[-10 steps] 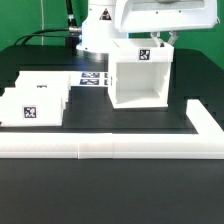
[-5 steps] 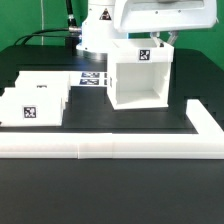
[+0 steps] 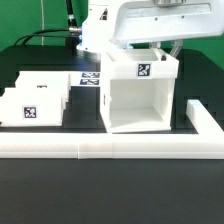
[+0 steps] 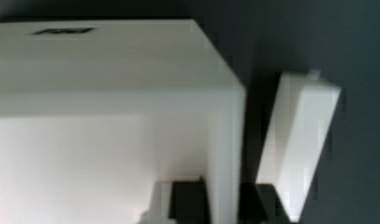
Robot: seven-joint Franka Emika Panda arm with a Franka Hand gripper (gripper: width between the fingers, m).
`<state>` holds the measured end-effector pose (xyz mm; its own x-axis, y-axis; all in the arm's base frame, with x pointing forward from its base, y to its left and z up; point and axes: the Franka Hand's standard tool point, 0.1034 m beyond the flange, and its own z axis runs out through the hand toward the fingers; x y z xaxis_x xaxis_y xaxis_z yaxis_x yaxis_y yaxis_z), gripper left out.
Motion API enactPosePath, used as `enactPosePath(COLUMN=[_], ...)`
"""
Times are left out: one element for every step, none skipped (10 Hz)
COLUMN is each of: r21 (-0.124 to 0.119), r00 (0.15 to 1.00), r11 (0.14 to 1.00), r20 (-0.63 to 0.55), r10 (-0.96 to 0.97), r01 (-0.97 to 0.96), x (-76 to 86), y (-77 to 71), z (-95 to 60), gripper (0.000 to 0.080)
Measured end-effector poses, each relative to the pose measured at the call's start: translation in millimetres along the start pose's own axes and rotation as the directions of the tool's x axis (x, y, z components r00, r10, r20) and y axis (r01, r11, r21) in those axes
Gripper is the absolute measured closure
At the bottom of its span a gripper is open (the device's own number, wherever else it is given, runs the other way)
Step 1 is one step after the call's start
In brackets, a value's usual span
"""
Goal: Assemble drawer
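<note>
The drawer's large white boxy casing (image 3: 138, 95) stands on the black table with its open side facing the front and a tag on top. My gripper (image 3: 168, 46) comes down from above at its far right corner and is shut on the casing's right side wall. In the wrist view the casing (image 4: 116, 110) fills most of the picture, and my gripper (image 4: 228, 204) has a dark finger (image 4: 187, 202) on each side of that thin wall. Two smaller tagged trays (image 3: 35, 98) sit together on the exterior view's left.
The long low white L-shaped border wall (image 3: 100, 148) runs along the front and up the exterior view's right, close to the casing; it also shows in the wrist view (image 4: 297, 130). The marker board (image 3: 90, 78) lies behind the casing. The robot base stands at the back.
The casing has slid forward toward the front border wall with my gripper on it, and now stands nearer the corner on the exterior view's right. The trays have not moved.
</note>
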<state>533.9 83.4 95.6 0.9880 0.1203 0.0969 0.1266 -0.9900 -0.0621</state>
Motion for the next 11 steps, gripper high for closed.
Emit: enactPosePath(r21=[-0.003,-0.004,-0.003,-0.003,-0.001,0.003,0.004,0.013,0.028,0.039,0.037], r00=[1.0,0.999,0.999,0.999,0.997,0.988,0.985,0.959,0.889,0.808,0.736], r11=[1.0,1.0,0.999,0.999,0.997,0.989,0.986,0.96,0.891,0.811,0.738], r20=[-0.019,-0.032,-0.031,-0.031,-0.032,-0.034,-0.037,-0.044,-0.053,-0.058,-0.045], r10=[0.013,0.026,0.034,0.036,0.075,0.149,0.168,0.28,0.454,0.586,0.675], r01=[-0.013,-0.026,-0.034,-0.036,-0.075,-0.149,-0.168,-0.279,-0.453,-0.584,-0.674], x=[15.4,23.2,22.3,22.4,23.0,23.7,24.2,25.6,28.6,38.0,45.6], y=[7.1,10.1,9.0,8.8,8.3,7.3,7.1,4.8,-3.5,-12.0,-14.7], z=[0.7,0.3,-0.2,-0.1,-0.4,-0.9,-1.1,-1.1,1.1,2.6,3.5], gripper=[0.0762,0.0762,0.0762,0.0762,0.0762,0.0762,0.0762,0.0762,0.0762,0.0757,0.0757])
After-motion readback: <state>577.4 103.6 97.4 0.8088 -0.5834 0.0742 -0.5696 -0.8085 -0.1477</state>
